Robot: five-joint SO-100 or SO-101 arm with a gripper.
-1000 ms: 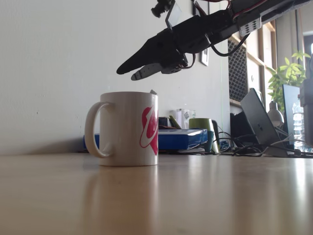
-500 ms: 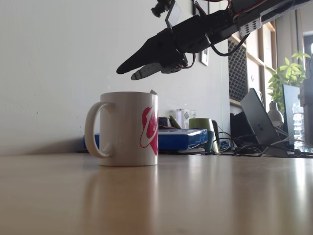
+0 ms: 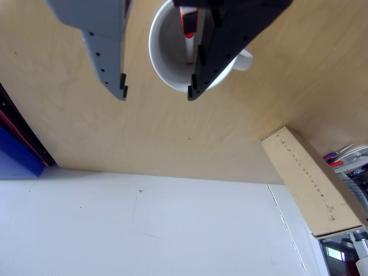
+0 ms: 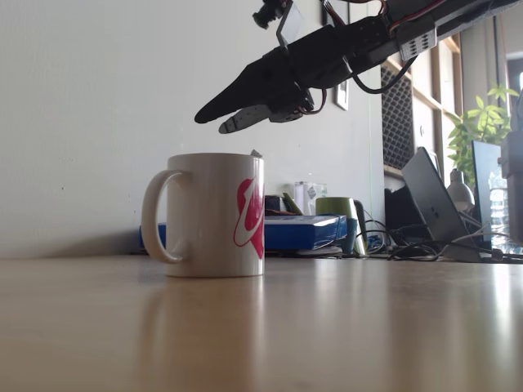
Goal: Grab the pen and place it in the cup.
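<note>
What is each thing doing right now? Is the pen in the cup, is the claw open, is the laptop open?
Pen: inside the cup, leaning against its wall, red part up.
Cup: upright on the table, handle to the left in the fixed view.
Gripper: open, empty, above the cup.
Laptop: lid open, on the desk behind.
Table: bare wood around the cup.

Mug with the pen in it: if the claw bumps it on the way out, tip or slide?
Probably slides rather than tips: the mug looks like thick ceramic on a broad flat base. The smooth wooden table likely gives little grip. The pen leans loose inside, so it would probably rattle. The open claw hangs above the rim.
</note>
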